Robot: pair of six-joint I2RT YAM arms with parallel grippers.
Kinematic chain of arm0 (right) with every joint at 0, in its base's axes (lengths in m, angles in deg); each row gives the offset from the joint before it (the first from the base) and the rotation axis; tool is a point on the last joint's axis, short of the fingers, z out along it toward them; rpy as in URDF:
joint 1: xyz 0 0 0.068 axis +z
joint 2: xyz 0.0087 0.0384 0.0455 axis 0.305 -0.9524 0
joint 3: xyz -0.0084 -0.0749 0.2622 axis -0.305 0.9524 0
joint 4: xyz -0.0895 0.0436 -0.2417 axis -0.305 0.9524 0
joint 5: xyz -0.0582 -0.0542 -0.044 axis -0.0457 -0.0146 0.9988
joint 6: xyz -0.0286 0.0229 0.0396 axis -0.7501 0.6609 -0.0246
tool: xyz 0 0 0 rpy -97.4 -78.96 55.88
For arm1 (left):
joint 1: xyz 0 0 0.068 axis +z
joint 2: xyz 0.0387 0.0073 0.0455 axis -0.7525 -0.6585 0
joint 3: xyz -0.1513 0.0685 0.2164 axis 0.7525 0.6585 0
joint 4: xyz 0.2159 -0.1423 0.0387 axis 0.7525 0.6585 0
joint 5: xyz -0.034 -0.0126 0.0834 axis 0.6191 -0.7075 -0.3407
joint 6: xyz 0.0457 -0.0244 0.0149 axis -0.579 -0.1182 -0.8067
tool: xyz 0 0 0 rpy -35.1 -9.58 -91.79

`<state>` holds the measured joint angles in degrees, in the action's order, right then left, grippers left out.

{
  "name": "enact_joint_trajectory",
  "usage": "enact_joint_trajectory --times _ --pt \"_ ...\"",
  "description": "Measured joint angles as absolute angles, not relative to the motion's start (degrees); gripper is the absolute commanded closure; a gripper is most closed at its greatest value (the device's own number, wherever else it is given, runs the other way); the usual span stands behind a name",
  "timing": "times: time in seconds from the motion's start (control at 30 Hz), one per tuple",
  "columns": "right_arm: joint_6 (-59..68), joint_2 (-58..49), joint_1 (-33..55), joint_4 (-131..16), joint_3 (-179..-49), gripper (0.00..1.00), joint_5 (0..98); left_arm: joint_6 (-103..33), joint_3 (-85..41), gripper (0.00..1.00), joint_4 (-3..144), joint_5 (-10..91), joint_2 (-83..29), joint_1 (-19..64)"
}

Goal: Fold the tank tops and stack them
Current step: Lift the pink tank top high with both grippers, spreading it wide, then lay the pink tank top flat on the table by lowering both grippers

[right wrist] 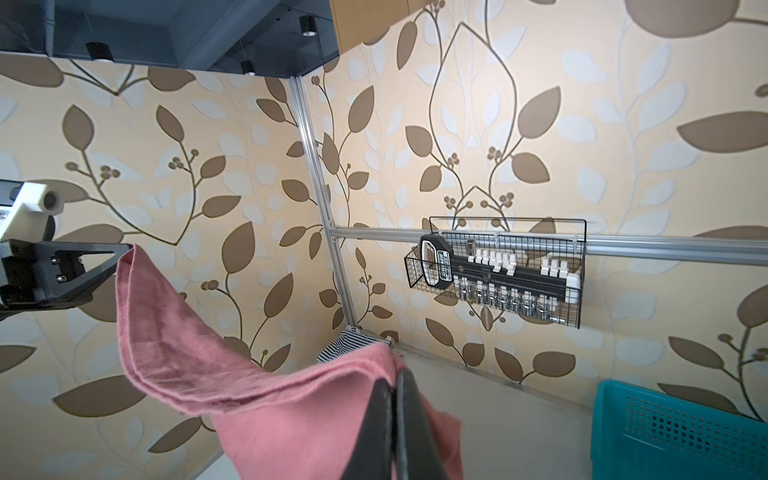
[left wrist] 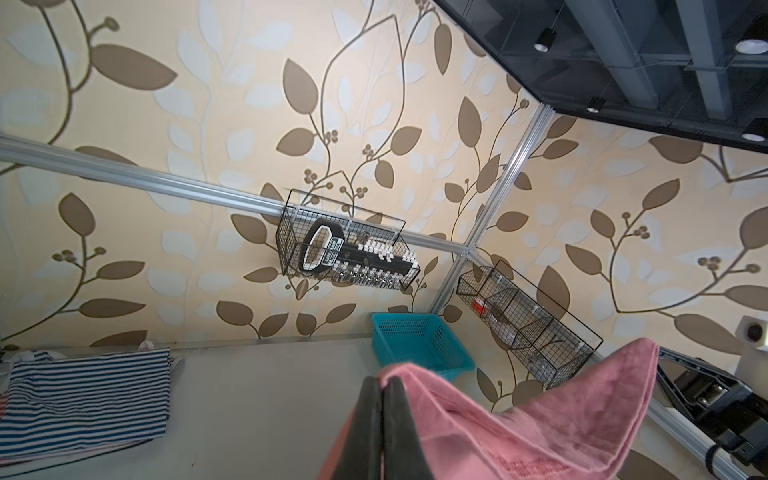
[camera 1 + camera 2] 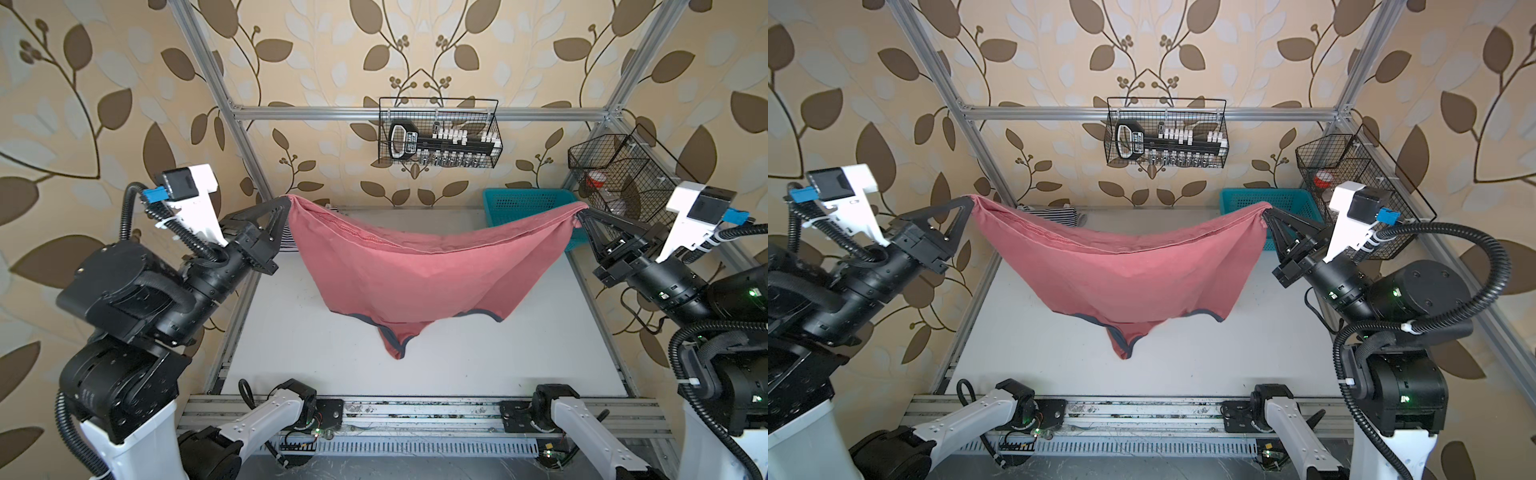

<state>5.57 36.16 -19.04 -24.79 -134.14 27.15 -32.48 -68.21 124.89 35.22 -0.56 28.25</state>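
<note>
The dusty red tank top hangs upside down in the air between my two grippers, hem edge sagging, dark-trimmed straps dangling just above the white table. My left gripper is shut on one hem corner. On the other corner my right gripper is shut. A navy-and-white striped tank top lies folded at the table's back left, partly hidden behind the red one; a strip of red-striped cloth peeks from under it.
A turquoise plastic basket stands at the back right of the table. One wire basket with tools hangs on the back rail, another wire basket on the right rail. Aluminium frame posts border the table.
</note>
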Motion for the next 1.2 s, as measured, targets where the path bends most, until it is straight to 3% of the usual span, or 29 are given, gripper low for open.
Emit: enact_joint_trajectory --times 0.37,0.7,1.2 --pt "16.1 39.6 -19.1 -35.1 -130.5 1.00 15.6 -36.3 -75.3 1.00 115.7 25.6 -0.9 28.2" --pt "23.9 43.4 -19.1 -41.3 -129.4 1.00 6.9 -36.8 -79.6 1.00 106.6 23.7 -5.5 28.2" --pt "23.5 43.5 -19.1 -38.0 -124.5 1.00 7.9 -36.1 -70.5 1.00 103.2 22.9 -6.3 28.2"
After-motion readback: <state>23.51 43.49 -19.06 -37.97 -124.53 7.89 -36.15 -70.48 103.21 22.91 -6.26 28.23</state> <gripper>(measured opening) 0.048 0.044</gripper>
